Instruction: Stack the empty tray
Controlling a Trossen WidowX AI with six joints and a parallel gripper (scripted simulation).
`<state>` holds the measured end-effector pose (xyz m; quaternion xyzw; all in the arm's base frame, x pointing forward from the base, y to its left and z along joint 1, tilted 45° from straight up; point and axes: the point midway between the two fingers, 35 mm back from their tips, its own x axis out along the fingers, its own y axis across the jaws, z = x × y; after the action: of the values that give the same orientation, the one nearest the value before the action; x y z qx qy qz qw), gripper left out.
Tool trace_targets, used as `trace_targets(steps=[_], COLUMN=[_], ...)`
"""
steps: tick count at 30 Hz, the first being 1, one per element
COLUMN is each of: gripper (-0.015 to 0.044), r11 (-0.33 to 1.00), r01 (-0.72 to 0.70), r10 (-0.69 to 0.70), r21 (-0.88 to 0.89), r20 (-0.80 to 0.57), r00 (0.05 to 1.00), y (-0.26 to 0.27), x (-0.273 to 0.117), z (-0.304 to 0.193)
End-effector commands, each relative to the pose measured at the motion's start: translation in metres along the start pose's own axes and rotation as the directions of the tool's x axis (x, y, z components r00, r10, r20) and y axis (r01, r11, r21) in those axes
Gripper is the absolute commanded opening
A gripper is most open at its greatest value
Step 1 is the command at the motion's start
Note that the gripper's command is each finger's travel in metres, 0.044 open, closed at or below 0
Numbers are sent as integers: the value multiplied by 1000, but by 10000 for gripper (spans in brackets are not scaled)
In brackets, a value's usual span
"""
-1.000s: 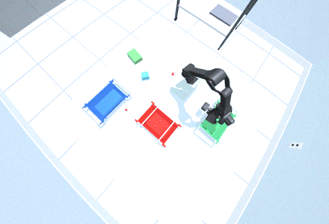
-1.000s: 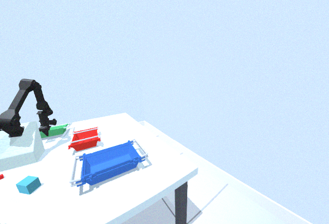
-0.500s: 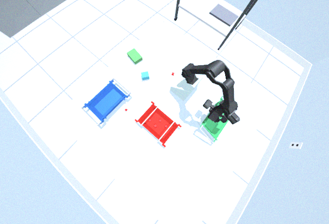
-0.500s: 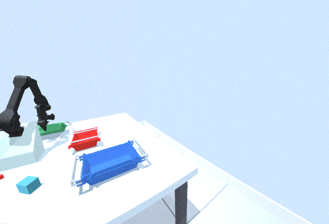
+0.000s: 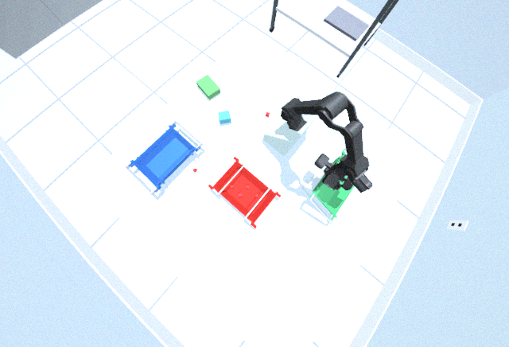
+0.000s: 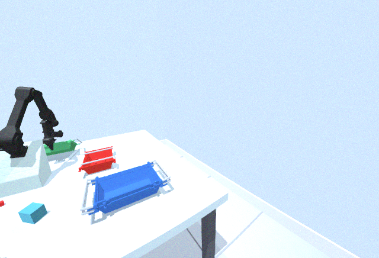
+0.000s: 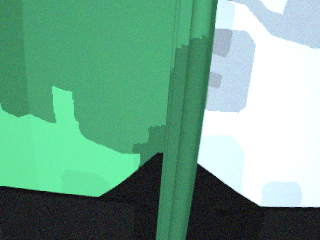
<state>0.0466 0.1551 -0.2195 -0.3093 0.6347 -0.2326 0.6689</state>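
The red tray [image 5: 265, 205] [image 6: 98, 167] stands with several small red blocks [image 5: 240, 195] on its floor. Its two wire bars lie across its top, one nearer the left end [image 5: 231, 179] and one nearer the right end [image 5: 258, 203]. The green tray [image 5: 337, 201] [image 6: 62, 150] stands right of it in the top view, partly hidden by the arm. No load shows in its visible part. My gripper [image 5: 330, 178] [image 6: 50, 147] [image 7: 170, 162] is shut on the green tray's long side wall, fingers either side of the rim. The tray looks lifted off the table.
A blue tray [image 5: 167, 157] [image 6: 131, 199] with bars swung out stands left of the red tray in the top view. A green block [image 5: 208, 86], a cyan block [image 5: 224, 117] [image 6: 32, 213] and two tiny red pieces [image 5: 267, 115] [image 5: 195, 169] lie on the table.
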Motion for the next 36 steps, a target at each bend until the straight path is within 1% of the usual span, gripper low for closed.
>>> trace_targets(steps=[1, 24, 36], gripper=[0, 0, 0], r11=[999, 999, 999], r01=[-35, -40, -40], r10=[35, 40, 40], r21=[11, 11, 11], r20=[0, 0, 0], r00=[999, 999, 999], y=[15, 63, 63], x=[-17, -103, -105], z=[4, 16, 16])
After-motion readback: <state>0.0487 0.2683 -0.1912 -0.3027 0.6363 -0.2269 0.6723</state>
